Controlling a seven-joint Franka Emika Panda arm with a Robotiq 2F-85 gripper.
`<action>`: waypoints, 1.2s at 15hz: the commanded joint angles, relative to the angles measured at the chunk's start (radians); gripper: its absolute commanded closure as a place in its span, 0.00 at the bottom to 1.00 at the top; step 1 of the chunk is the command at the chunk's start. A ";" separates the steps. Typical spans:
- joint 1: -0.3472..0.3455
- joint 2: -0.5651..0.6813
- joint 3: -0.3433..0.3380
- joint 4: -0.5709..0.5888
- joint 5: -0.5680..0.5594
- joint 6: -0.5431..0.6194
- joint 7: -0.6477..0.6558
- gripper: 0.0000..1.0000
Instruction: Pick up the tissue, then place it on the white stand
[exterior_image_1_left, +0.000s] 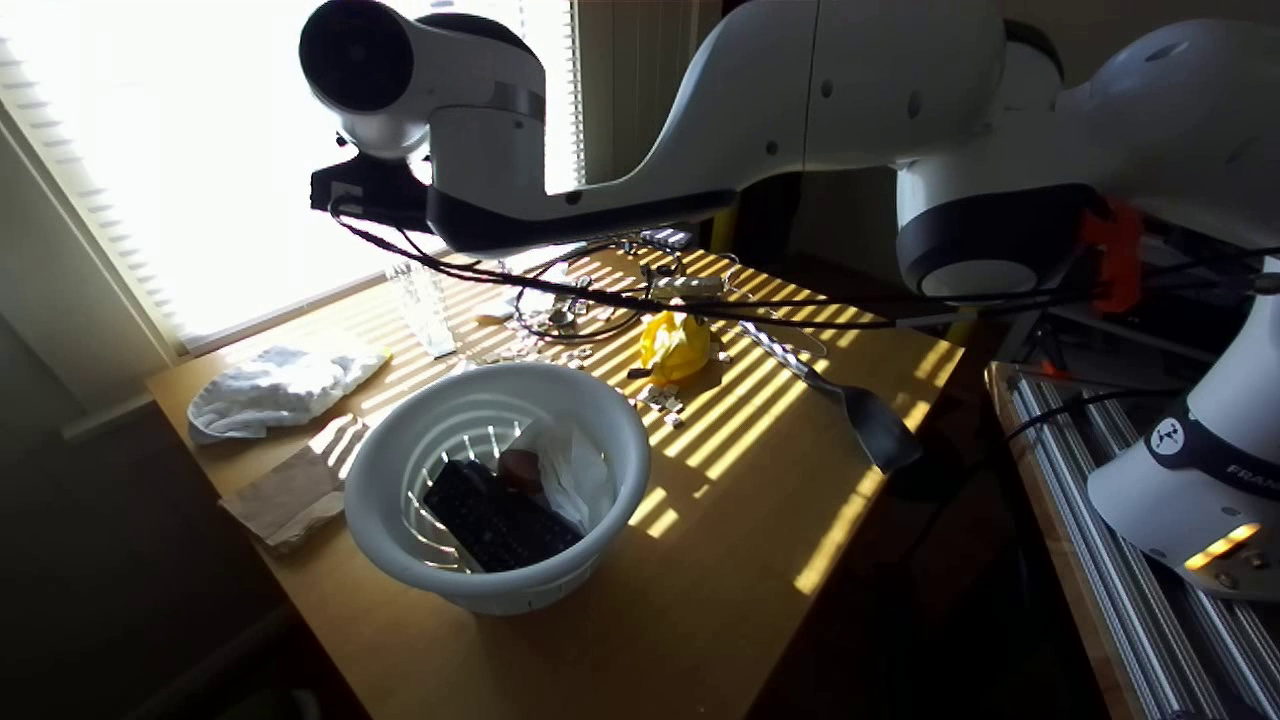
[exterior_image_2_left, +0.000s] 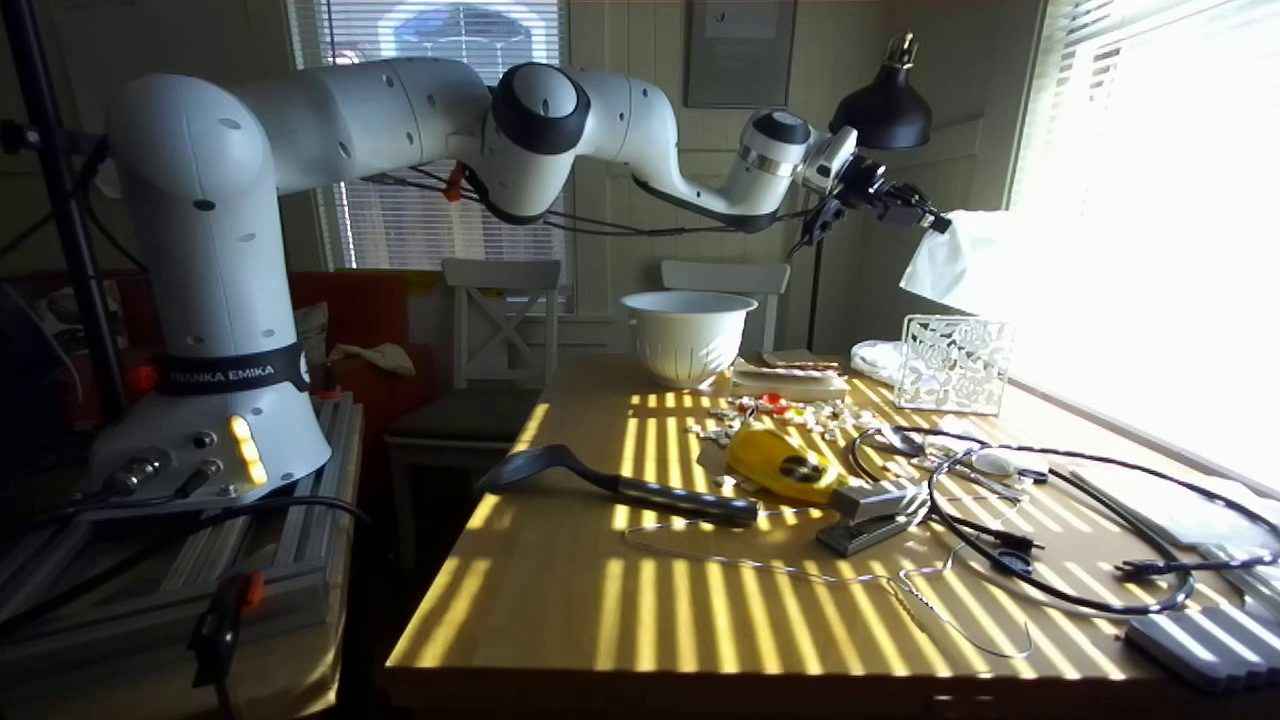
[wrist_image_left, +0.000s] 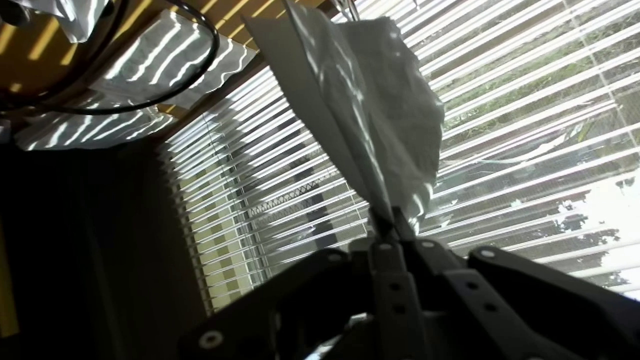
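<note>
My gripper is shut on the tissue, a thin, creased white sheet that fans out beyond the fingertips in the wrist view. In an exterior view the tissue hangs from the fingertips, its far part washed out against the bright window. Below it in that view, the white stand, an upright openwork panel with a floral pattern, rests on the table by the window. How far apart they are in depth I cannot tell. Glare blurs the white stand in an exterior view, where the arm's wrist hides the gripper.
A large white bowl holding dark items stands on the table, with a white cloth heap beyond it. A yellow object, a black spatula, a stapler and scattered small pieces lie about. Window blinds rise close behind the tissue.
</note>
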 joint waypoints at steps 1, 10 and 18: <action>-0.004 0.014 0.004 0.024 0.000 -0.038 0.033 1.00; -0.010 0.012 0.056 0.024 0.015 -0.064 -0.020 1.00; 0.020 -0.020 0.040 0.003 -0.025 -0.039 -0.041 1.00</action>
